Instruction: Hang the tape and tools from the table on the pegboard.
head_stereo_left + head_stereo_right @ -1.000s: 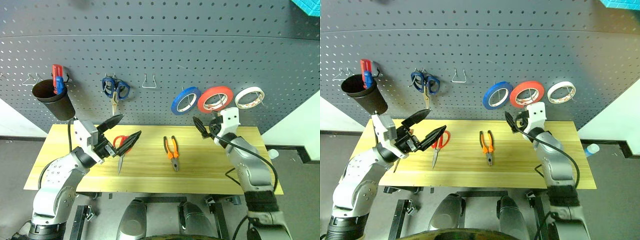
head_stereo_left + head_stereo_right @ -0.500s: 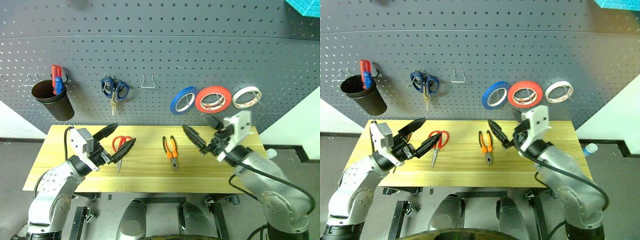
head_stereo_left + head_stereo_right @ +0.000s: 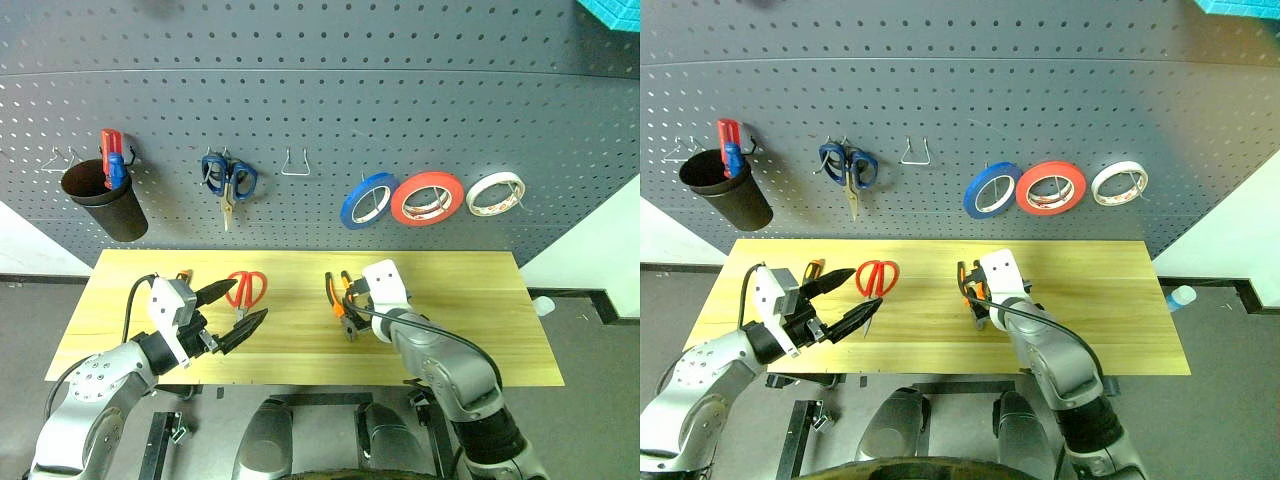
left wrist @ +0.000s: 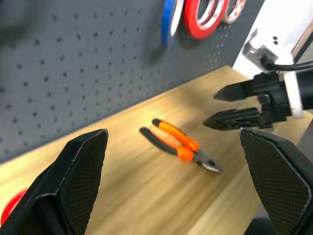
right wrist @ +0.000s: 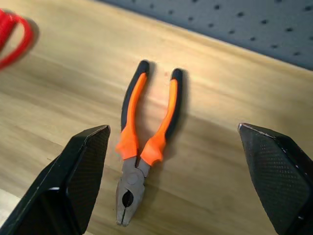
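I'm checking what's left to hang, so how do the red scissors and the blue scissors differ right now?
The red scissors lie flat on the table; the blue scissors hang on the pegboard. The red pair's handles point toward the board, while the blue pair's blades point down. The red pair is not yet hung. Both are closed, with steel blades.

you're looking at a workshop-style tool station: dark grey pegboard (image 3: 320,90) with wire hooks (image 3: 294,163), hung blue-handled scissors (image 3: 229,182), a black cup (image 3: 104,200) and blue (image 3: 367,200), red (image 3: 427,198) and white tape rolls (image 3: 497,194). below it a plank workbench (image 3: 480,320) with pliers (image 5: 144,137) and red scissors (image 3: 244,291) lying flat.
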You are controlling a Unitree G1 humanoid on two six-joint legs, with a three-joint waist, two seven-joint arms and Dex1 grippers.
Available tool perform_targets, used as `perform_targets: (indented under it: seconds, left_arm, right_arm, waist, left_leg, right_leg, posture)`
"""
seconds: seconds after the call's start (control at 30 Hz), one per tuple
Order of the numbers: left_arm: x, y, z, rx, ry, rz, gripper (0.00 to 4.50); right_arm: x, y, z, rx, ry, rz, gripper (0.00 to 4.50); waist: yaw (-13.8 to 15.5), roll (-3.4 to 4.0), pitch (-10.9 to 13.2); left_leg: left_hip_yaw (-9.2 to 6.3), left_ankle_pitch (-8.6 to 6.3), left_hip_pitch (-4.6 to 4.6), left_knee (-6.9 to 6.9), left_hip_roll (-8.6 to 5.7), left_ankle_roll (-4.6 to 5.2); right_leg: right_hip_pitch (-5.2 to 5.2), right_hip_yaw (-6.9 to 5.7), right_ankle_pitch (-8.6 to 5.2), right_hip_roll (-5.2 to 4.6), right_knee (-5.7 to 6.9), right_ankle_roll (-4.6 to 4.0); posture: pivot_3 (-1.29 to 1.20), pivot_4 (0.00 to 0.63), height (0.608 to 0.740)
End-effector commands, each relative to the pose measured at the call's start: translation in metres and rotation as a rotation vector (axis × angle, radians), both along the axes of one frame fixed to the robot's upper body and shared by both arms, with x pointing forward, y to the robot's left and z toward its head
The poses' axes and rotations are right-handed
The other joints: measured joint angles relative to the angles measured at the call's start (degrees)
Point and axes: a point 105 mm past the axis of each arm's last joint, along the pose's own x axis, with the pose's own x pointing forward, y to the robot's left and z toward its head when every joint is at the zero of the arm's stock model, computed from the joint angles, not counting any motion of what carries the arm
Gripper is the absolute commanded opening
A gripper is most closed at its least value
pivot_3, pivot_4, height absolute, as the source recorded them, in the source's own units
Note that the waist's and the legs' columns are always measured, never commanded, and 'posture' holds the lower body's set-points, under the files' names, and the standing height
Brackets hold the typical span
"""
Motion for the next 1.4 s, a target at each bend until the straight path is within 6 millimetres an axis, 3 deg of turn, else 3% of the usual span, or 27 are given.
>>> perform_targets:
  seconds: [0.03,0.2,0.53,0.7,1.0,1.4]
  left_arm:
    - [-0.006,-0.005,0.002,0.017,-0.008,-0.015,4.50]
    - [-0.012,-0.009,-0.001,0.007,0.001,-0.005,4.50]
    - [-0.019,-0.011,-0.002,-0.001,0.009,0.019,4.50]
    - [-0.023,-0.012,-0.003,-0.005,0.015,0.026,4.50]
    - [-0.028,-0.012,-0.004,-0.005,0.022,0.040,4.50]
    - [-0.035,-0.013,-0.005,-0.010,0.031,0.061,4.50]
  right_arm:
    - [0.005,0.013,-0.003,-0.006,-0.003,0.021,4.39]
    - [0.009,0.027,-0.016,-0.035,0.018,0.081,4.39]
    - [0.019,0.027,-0.017,-0.069,0.006,0.112,4.39]
    - [0.025,0.029,-0.016,-0.079,0.000,0.111,4.39]
    - [0.032,0.044,-0.015,-0.079,-0.007,0.135,4.39]
    - [0.033,0.043,-0.022,-0.117,0.014,0.133,4.39]
  waist:
    - [0.0,0.11,0.1]
    - [-0.2,0.39,0.6]
    - [-1.5,0.44,1.8]
    - [-1.3,0.46,1.8]
    - [-1.3,0.58,2.3]
    - [-1.4,0.60,3.0]
  left_leg:
    - [0.00,0.00,-0.02,-0.02,0.00,0.00]
    - [0.02,0.00,-0.07,-0.05,0.00,0.00]
    - [0.02,-0.01,-0.25,-0.09,0.01,0.00]
    - [0.01,0.06,-0.95,-0.07,0.01,-0.10]
    - [0.01,0.00,-0.97,-0.08,0.01,-0.01]
    - [0.01,0.00,-1.00,-0.09,0.01,-0.01]
  right_leg:
    - [-0.05,0.00,0.00,0.00,0.00,0.00]
    - [-0.11,0.00,-0.02,0.00,0.00,0.02]
    - [-0.34,0.01,-0.05,0.00,0.00,0.08]
    - [-1.05,-0.01,-0.02,0.00,0.03,0.09]
    - [-1.05,-0.01,-0.03,0.00,0.01,0.08]
    - [-1.07,-0.01,-0.04,0.00,-0.03,0.09]
  posture:
    - [0.38,0.186,0.727]
    - [0.39,0.199,0.727]
    - [0.40,0.214,0.727]
    - [0.40,0.221,0.727]
    - [0.42,0.229,0.727]
    - [0.43,0.243,0.727]
